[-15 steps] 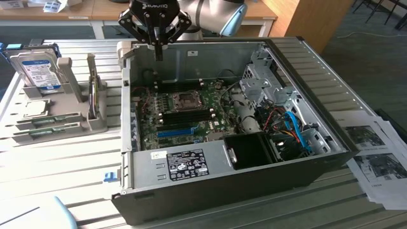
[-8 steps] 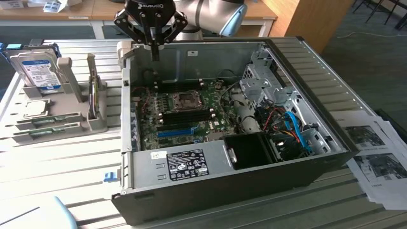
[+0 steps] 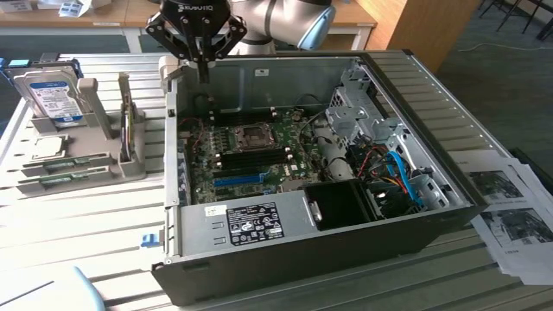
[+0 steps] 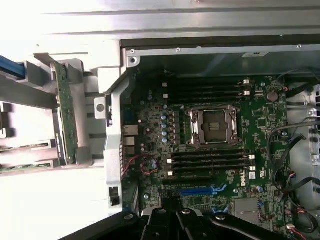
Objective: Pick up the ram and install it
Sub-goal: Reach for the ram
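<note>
Two ram [image 3: 128,126] sticks sit low in the rack's [image 3: 134,170] front slots; line your closed, empty gripper [image 3: 203,70] squarely along one.

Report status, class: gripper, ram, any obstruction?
Gripper shut, empty, over rim of the case. Ram sticks low in rack beside it. Case wall stands between.

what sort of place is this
Probably a robotics lab or workshop bench set up for PC assembly: a robot arm over an open computer case, a rack holding a hard drive, and printed sheets beside the case.
</note>
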You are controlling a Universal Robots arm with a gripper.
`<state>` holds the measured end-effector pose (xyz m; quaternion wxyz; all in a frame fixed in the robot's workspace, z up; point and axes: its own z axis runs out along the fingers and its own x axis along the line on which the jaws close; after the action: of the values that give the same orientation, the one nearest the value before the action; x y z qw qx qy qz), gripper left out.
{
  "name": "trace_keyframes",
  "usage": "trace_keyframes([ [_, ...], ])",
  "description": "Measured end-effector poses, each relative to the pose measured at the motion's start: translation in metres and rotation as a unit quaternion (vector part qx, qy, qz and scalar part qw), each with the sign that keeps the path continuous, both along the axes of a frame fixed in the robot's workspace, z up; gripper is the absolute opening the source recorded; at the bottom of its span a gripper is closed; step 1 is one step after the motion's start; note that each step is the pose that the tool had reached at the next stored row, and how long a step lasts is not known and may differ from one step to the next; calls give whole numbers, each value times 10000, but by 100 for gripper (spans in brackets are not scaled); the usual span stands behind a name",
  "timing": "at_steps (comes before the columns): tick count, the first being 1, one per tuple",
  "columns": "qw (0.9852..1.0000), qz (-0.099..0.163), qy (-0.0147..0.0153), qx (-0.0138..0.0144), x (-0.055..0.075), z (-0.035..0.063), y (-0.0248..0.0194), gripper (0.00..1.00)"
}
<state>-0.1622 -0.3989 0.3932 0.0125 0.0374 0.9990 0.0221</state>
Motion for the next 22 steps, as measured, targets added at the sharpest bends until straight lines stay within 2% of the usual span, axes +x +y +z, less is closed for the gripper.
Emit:
trace_keyframes([
  [22, 10000, 0, 0, 0, -341, 0, 0, 9],
])
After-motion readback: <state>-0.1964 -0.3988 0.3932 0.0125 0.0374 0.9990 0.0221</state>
